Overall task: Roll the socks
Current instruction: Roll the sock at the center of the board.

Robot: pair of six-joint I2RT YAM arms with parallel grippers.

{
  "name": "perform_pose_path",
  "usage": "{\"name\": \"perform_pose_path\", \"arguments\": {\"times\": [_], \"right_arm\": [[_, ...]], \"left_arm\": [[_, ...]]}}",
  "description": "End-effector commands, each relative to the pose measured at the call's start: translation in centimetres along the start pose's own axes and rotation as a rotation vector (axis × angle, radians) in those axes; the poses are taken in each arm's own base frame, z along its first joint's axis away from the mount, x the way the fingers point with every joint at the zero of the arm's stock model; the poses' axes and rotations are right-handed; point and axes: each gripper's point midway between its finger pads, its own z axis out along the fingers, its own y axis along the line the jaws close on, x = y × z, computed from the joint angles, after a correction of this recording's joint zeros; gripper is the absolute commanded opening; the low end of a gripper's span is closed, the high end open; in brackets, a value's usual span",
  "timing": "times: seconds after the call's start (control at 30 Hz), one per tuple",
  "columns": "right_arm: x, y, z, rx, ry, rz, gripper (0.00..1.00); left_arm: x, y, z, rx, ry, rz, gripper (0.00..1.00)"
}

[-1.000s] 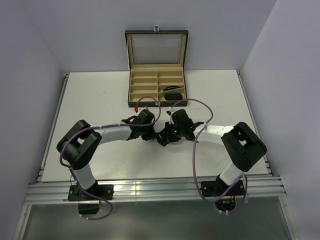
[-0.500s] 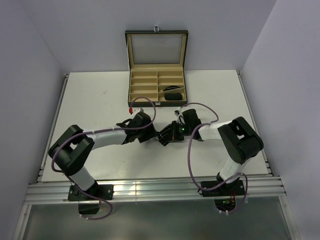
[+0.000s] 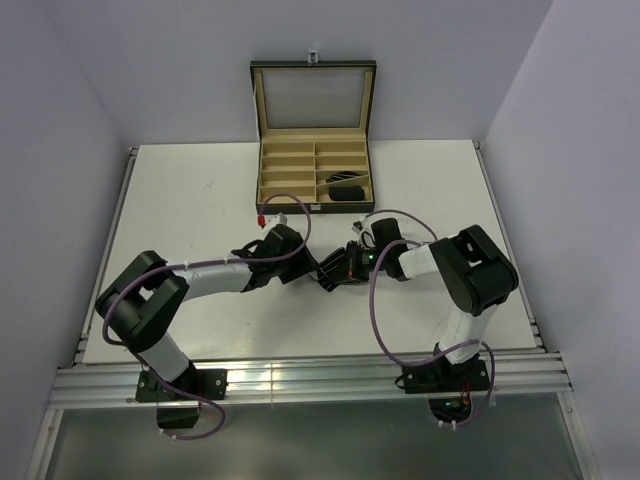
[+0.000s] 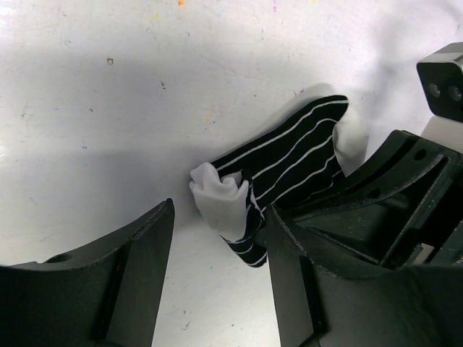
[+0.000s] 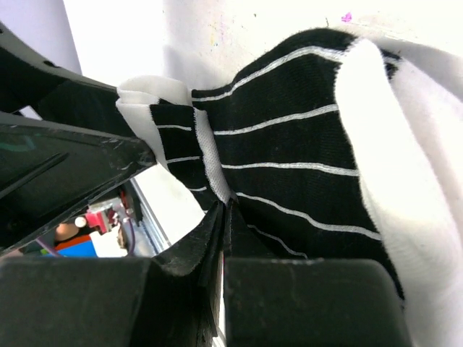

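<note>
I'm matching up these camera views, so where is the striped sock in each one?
Top view: striped sock at picture centre, small and dark.
Left wrist: sock right of centre.
Right wrist: sock fills middle and right.
Shared landmark: white table beneath it.

Black striped sock point(image 4: 289, 163) with white toe and heel, crumpled, half-folded on the white table point(image 4: 108, 108).

The sock point(image 4: 289, 163) — black, thin white stripes, white patches; beyond it, box point(image 3: 290, 165) black, tan-lined; table point(image 3: 180, 200) under it white.
</note>
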Motion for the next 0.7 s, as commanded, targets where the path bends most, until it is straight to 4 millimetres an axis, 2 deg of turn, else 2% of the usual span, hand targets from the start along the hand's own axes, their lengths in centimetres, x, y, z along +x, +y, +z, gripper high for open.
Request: {"name": "perform_pose_path", "arguments": {"times": [0.0, 0.43, 0.53, 0.63, 0.67], "right_arm": [[2.1, -4.9, 0.2, 0.151, 0.023, 0.078, 0.0], [2.1, -5.9, 0.1, 0.154, 0.017, 0.12, 0.0], [2.0, -6.0, 0.0, 0.167, 0.013, 0.104, 0.0], [1.2, -5.6, -0.4, 0.18, -0.01, 0.062, 0.0], [1.0, -5.4, -0.6, 0.188, -0.02, 0.05, 0.0]], "left_arm": [[-0.4, -1.4, 0.6, 0.037, -0.009, -0.005, 0.58], [0.6, 0.0, 2.5, -0.042, 0.033, 0.001, 0.53], [0.8, 0.1, 3.1, -0.058, 0.05, 0.005, 0.46], [1.3, 0.5, 3.4, -0.08, 0.073, 0.013, 0.34], [1.3, 0.5, 3.4, -0.083, 0.074, 0.015, 0.25]]}}
